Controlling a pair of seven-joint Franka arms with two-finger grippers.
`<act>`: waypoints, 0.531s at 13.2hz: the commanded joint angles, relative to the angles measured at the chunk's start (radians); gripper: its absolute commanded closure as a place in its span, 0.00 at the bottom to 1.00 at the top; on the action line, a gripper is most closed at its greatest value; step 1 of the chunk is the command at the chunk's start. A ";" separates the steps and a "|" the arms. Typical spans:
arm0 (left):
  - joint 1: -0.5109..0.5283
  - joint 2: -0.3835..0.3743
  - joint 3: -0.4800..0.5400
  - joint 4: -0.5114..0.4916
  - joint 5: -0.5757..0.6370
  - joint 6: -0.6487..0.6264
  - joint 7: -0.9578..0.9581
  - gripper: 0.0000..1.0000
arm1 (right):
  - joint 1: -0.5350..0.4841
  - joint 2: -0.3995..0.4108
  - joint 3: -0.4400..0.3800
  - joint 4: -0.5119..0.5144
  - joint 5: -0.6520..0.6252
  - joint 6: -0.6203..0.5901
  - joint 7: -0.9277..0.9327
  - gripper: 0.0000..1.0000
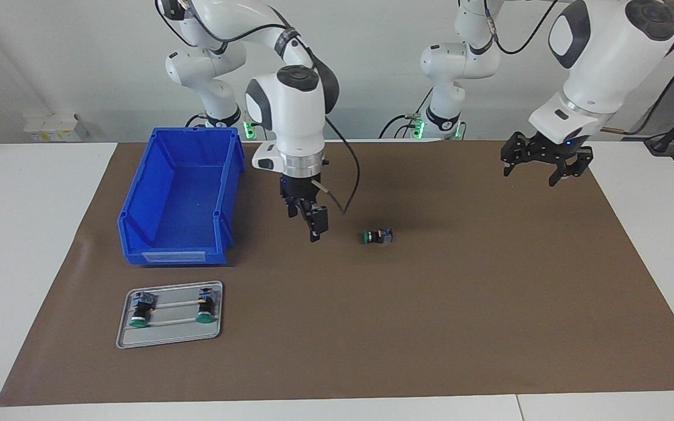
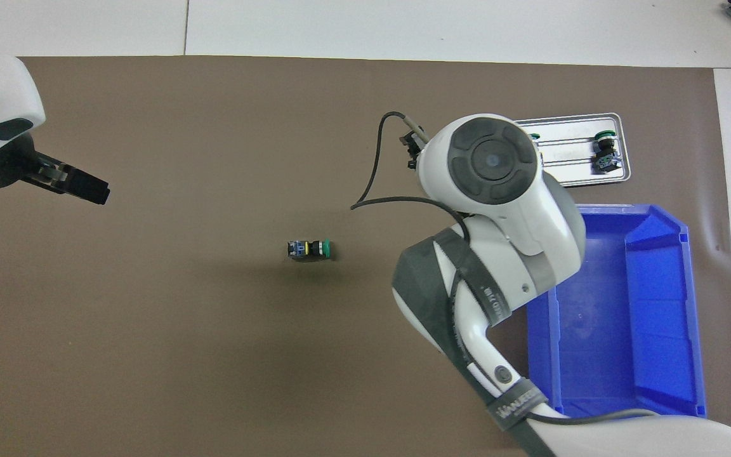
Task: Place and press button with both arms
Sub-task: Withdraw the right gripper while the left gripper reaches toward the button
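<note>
A button (image 1: 378, 236) (image 2: 308, 249) lies on its side on the brown mat, mid-table, with its green cap pointing toward the right arm's end. My right gripper (image 1: 308, 228) is high over the mat between the blue bin and this button, open, holding nothing and not touching the button. In the overhead view the arm's own wrist hides it. My left gripper (image 1: 533, 175) (image 2: 80, 184) moves through the air over the mat at the left arm's end, open and empty.
A blue bin (image 1: 138, 234) (image 2: 695, 317) stands on the mat at the right arm's end. Farther from the robots than the bin lies a grey tray (image 1: 170, 339) (image 2: 568, 181) with two more green-capped buttons (image 1: 138, 310) (image 1: 205, 307) on it.
</note>
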 commanded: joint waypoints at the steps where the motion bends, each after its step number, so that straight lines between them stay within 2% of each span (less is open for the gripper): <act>1: -0.093 -0.092 0.008 -0.171 -0.023 0.140 0.080 0.00 | -0.149 -0.074 0.016 -0.046 0.002 -0.044 -0.328 0.00; 4: -0.178 -0.131 0.008 -0.282 -0.139 0.246 0.218 0.00 | -0.333 -0.120 0.016 -0.047 0.065 -0.100 -0.723 0.00; 7: -0.279 -0.142 0.008 -0.365 -0.155 0.318 0.371 0.00 | -0.452 -0.183 0.016 -0.041 0.078 -0.178 -1.000 0.00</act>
